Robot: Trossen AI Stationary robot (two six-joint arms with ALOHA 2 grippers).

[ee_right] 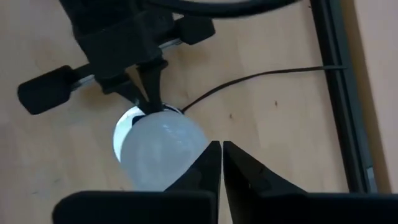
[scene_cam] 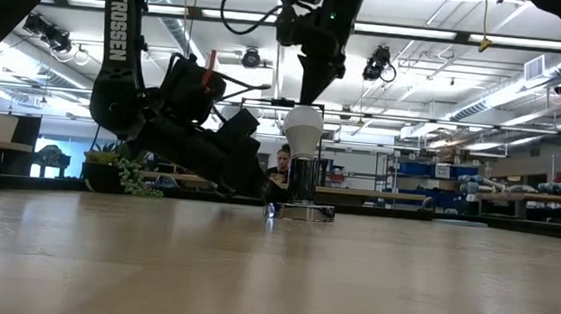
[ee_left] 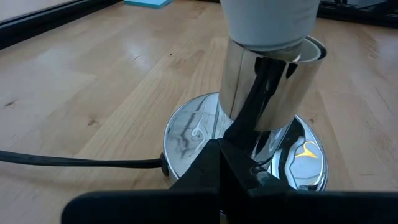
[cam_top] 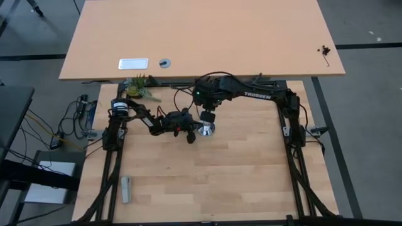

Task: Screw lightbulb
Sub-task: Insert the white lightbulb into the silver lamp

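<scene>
The bulb (scene_cam: 303, 129), light, slick, fragile glass best held gently round its widest part, stands upright in the socket (scene_cam: 301, 184) at table centre, the right gripper (scene_cam: 314, 91) closed narrow above its crown, the left gripper (ee_left: 219, 163) shut against the socket from nine o'clock.

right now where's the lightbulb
The lightbulb stands upright in the silver socket near the table's middle in the low view, directly under the right gripper, with the left gripper against the socket's base.

The lightbulb (ee_left: 270, 22) is cut off above, and its base sits hidden inside the socket (ee_left: 267, 93).
</scene>
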